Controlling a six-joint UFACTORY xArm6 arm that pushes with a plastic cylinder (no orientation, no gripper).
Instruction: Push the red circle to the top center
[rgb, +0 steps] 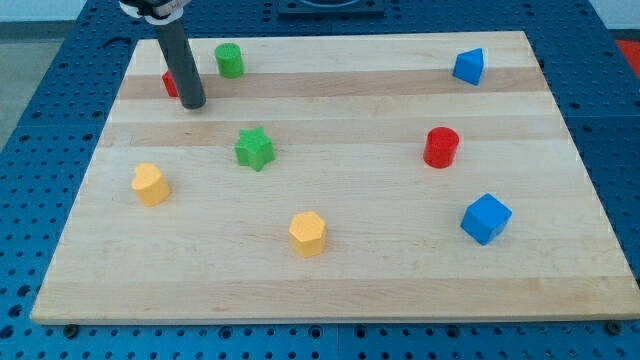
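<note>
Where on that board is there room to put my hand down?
The top middle is bare, between the green cylinder and blue block. So is the centre, between the green star and red cylinder. Top left is crowded: my tip beside a red block.

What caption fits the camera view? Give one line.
My tip beside a red block at top left, far from the red circle.

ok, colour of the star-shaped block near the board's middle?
Green. The star block shows plainly in the camera view, just below and right of my tip.
</note>
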